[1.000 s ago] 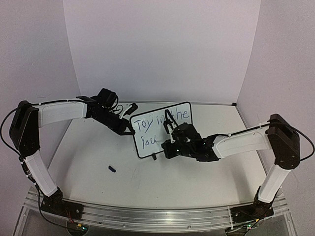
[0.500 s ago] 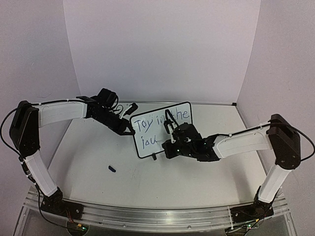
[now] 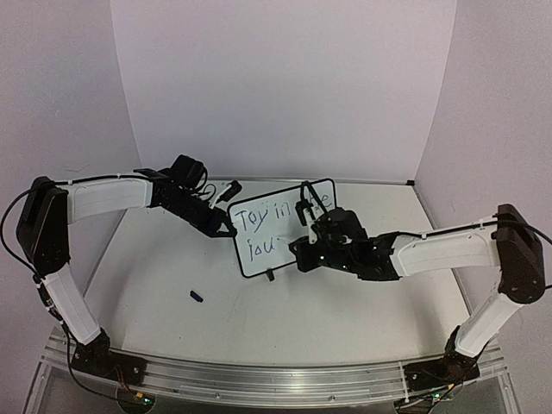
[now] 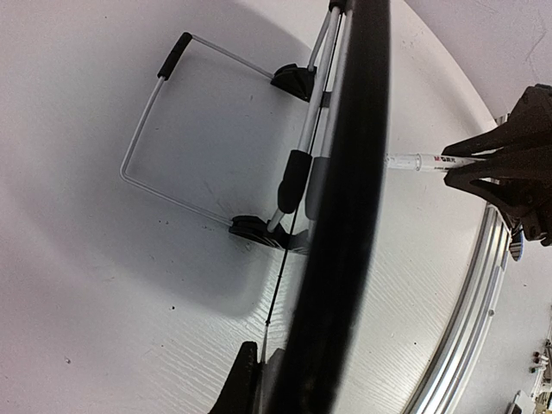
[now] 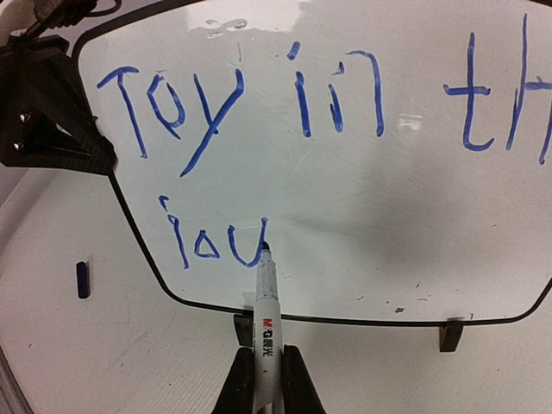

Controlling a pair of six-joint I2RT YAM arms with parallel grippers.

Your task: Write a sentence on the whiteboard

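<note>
The whiteboard (image 3: 257,261) stands upright mid-table on small black feet, its face (image 5: 362,216) filling the right wrist view. The sentence (image 5: 216,95) is blue lettering, "Toy in the" on top and "jou" (image 5: 211,241) below. My right gripper (image 5: 265,362) is shut on a slim white marker (image 5: 266,319), whose tip touches the board at the end of the "u". In the top view the right gripper (image 3: 300,246) sits in front of the board's lower middle. My left gripper (image 3: 228,228) is shut on the board's left edge (image 4: 345,172), its fingers (image 4: 237,379) pinching it.
A small dark blue marker cap (image 3: 197,296) lies on the table left of the board and shows in the right wrist view too (image 5: 83,279). The board's wire stand (image 4: 147,129) reaches out behind it. A metal rail (image 3: 259,379) runs along the near table edge.
The right arm has shifted a little to the right, its elbow swinging outward, and the marker has moved right along the lower line. The left arm and the board have not moved.
</note>
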